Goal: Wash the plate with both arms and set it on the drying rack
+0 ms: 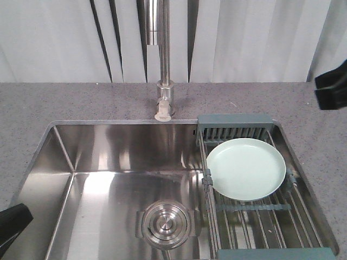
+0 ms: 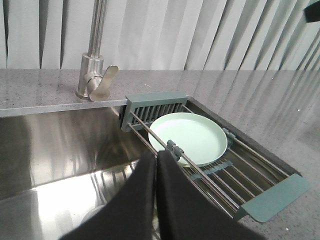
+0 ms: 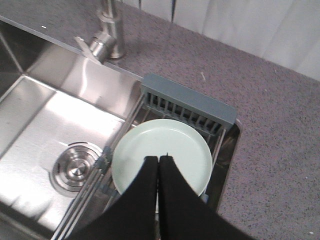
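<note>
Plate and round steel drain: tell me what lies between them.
In the front view, only the drying rack's left side rods and bare sink floor separate the plate from the drain.

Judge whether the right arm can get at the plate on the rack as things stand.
Probably yes. The right gripper hangs above the plate, fingers together, and nothing shows between them. The plate lies flat and face up on the drying rack, uncovered. The left gripper is off to the side, not blocking.

Both pincers, left pincer point(image 2: 156, 157) and right pincer point(image 3: 158, 162), are matte black with broad fingers tapering to narrow tips.
</note>
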`<state>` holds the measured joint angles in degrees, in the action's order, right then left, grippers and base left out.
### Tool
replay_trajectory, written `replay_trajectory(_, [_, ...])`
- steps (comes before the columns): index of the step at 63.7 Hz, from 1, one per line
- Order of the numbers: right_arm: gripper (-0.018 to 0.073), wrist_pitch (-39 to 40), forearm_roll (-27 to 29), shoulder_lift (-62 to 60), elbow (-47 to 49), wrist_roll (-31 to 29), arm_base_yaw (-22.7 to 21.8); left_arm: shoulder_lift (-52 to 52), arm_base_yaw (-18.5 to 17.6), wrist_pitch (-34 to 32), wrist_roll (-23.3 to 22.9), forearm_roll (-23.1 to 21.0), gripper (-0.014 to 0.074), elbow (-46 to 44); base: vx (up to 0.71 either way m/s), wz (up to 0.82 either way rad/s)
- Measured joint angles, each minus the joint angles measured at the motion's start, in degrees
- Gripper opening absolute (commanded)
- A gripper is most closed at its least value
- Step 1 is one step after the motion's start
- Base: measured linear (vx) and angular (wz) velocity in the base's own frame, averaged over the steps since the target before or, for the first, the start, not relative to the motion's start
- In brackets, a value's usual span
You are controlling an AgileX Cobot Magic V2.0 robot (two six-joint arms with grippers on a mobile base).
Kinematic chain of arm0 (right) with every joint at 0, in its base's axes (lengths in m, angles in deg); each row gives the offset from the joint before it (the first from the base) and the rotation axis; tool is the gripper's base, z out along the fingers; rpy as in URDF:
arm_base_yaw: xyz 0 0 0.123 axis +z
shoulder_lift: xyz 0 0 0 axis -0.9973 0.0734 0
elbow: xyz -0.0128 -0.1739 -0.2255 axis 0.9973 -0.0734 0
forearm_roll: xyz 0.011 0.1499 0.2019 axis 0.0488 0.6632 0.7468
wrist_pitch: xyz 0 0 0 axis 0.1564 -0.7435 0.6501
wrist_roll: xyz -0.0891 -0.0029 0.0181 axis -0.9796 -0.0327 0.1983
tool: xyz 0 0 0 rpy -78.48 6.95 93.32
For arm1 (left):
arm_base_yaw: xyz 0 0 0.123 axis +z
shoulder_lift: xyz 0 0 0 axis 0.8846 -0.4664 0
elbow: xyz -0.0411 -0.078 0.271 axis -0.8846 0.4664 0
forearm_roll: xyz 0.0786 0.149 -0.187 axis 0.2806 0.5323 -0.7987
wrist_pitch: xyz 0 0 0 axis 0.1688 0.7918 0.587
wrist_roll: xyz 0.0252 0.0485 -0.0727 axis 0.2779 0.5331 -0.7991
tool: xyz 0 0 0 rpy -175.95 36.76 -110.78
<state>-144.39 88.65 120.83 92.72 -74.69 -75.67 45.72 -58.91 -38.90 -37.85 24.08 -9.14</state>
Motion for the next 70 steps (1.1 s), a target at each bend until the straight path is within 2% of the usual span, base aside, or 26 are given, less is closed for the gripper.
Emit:
replay_trajectory(6, [-0.0008,-3.4,2.2,-6.2,0.0,-0.9,0.0,0.0,0.0,0.7,0.0,-2.4,-0.0006,0.0,0.00,0.00])
replay_trajectory(16, [-0.0006,-9.4,2.7,-13.5,0.1,-1.0,0.0,-2.1,0.0,5.4,0.7,-5.8,-0.0006,-3.9,0.00,0.00])
replay_trajectory(24, [-0.0006,-13.5,2.6,-17.0,0.1,-1.0,0.0,-9.6,0.0,6.6,1.1,-6.4,-0.0006,-10.1,0.00,0.00])
replay_trajectory(33, [-0.0006,-14.3,2.5,-19.7,0.1,-1.0,0.0,-21.6,0.0,5.8,1.1,-6.6,-0.0006,-17.3,0.00,0.00])
replay_trajectory(42, [-0.0006,-14.4,1.7,-21.5,0.1,-1.0,0.0,-34.2,0.0,3.0,1.1,-6.6,-0.0006,-24.2,0.00,0.00])
replay_trajectory(54, [-0.0006,-14.5,0.3,-23.3,0.1,-1.0,0.0,-49.4,0.0,-5.6,1.1,-7.2,-0.0006,-32.8,0.00,0.00])
replay_trajectory(70, [-0.0006,-14.6,0.2,-23.8,0.1,-1.0,0.0,-64.5,-0.4,-13.9,1.1,-9.3,-0.0006,-41.1,0.00,0.00])
